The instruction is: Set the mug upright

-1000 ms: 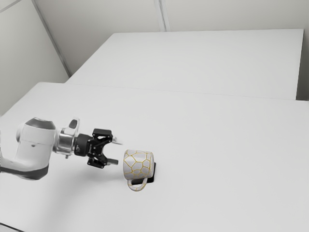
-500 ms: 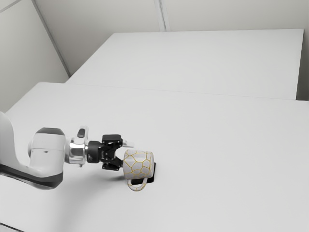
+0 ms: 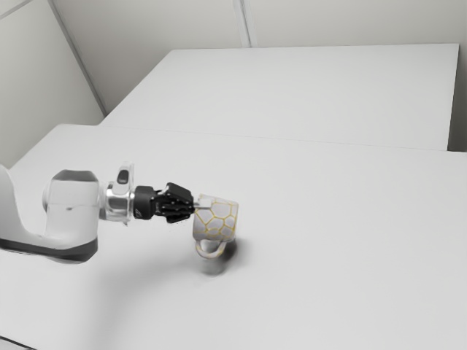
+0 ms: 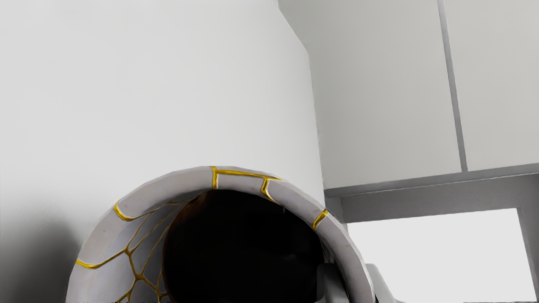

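Mug (image 3: 220,220) lifted off tabletop (image 3: 314,248), gripped by rim.
Gripper (image 3: 205,205) now clamped on mug wall (1 finger in, 1 out) vs. spread before; up w/ mug, well in from tabletop's far L corner in ext. view, still sideways, handle down.

Beneath the gripper (image 3: 203,205), a white table (image 3: 328,255) is spreading; farther from it, a second pale tabletop (image 3: 292,95) is lying near grey-seamed walls (image 3: 168,25).
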Motion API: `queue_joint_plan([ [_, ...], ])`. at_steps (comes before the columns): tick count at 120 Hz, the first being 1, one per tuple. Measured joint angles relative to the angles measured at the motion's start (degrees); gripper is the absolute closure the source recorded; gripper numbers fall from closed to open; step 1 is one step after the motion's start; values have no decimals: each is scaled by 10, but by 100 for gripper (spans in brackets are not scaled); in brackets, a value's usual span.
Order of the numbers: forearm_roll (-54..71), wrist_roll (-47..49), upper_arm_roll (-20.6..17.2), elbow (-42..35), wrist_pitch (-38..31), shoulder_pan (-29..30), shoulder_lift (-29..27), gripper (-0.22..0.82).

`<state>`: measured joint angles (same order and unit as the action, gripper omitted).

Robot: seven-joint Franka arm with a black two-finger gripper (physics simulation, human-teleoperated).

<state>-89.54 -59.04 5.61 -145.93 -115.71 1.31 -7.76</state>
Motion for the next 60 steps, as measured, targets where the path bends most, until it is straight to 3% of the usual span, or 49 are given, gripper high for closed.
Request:
queue_joint_plan([
  [18,242,40,-22,144,-12,2,0,76],
  [33,510,103,-72,229,-9,2,15,77],
  [50,739,190,-112,248,-4,-6,34,78],
  [60,813,242,-118,220,-13,-8,30,78],
])
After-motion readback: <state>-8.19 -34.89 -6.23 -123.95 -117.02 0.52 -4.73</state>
